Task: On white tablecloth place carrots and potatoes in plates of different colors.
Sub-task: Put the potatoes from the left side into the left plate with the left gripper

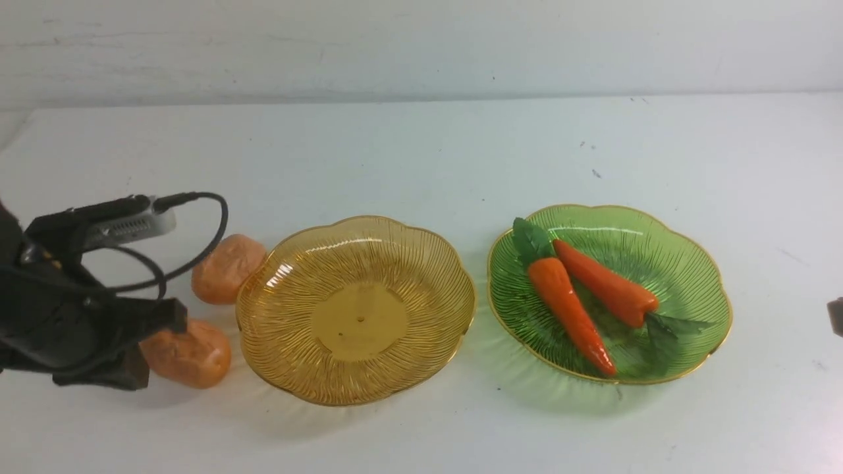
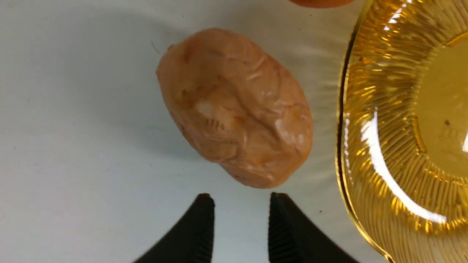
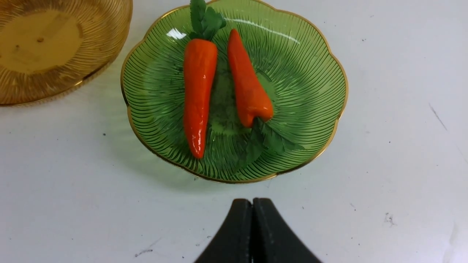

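Observation:
Two carrots (image 1: 570, 313) (image 1: 606, 283) lie side by side in the green plate (image 1: 685, 276) on the white tablecloth (image 1: 421, 151). The amber-yellow plate (image 1: 355, 316) holds nothing. Two potatoes (image 1: 227, 268) (image 1: 191, 355) lie on the cloth just left of it. My left gripper (image 2: 241, 199) hovers over the nearer potato (image 2: 234, 106); its fingers are apart with only cloth between them, just short of the potato. My right gripper (image 3: 252, 200) is shut and holds nothing, on the near side of the green plate (image 3: 310, 84); only a sliver of it shows at the front view's right edge.
The left arm's black body covers part of the nearer potato in the front view. The amber plate's rim (image 2: 345, 146) lies close beside the left fingers. A pale wall bounds the table at the back.

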Tool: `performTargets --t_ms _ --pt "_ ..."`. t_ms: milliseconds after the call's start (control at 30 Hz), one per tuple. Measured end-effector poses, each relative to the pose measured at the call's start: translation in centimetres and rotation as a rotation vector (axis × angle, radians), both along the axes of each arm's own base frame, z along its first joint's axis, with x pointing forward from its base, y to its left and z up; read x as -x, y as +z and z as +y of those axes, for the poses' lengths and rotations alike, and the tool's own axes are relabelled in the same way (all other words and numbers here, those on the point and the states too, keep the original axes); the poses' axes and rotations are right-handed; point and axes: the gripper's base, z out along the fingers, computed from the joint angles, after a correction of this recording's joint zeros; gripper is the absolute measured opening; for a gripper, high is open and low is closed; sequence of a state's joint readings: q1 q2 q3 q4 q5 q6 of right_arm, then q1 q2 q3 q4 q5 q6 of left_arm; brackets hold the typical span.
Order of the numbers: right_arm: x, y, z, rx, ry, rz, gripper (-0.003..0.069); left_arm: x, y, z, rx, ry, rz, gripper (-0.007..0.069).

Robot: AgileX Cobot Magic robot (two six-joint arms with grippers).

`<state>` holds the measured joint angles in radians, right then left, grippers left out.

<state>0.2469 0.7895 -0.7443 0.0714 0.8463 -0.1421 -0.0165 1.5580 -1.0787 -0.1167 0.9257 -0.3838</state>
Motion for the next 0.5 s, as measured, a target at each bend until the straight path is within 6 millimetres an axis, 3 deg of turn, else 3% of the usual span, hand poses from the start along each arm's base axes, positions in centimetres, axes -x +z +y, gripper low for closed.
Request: performTargets --t_ms 133,267,367,433,500 --pt "0.0 0.0 0.0 0.0 0.0 0.0 -0.0015 -1.5 -1.9 0.6 -0.058 0.048 -0.017 0.0489" --pt "-0.1 0.1 0.0 -0.003 -0.001 -0.013 -0.0015 -2.9 -4.3 0.6 -0.054 0.087 -0.007 0.0654" --pt "-0.1 0.1 0.0 -0.004 -0.001 -0.018 -0.0015 -3.8 -6.1 0.3 -0.025 0.101 0.023 0.066" --pt "-0.1 0.1 0.0 -0.004 -0.001 -0.019 -0.0015 -4.0 -6.8 0.3 -0.016 0.053 0.094 0.0586" --pt "-0.1 0.1 0.0 -0.004 -0.001 -0.019 -0.0015 -4.2 -5.8 0.6 -0.014 -0.032 0.147 0.0482"
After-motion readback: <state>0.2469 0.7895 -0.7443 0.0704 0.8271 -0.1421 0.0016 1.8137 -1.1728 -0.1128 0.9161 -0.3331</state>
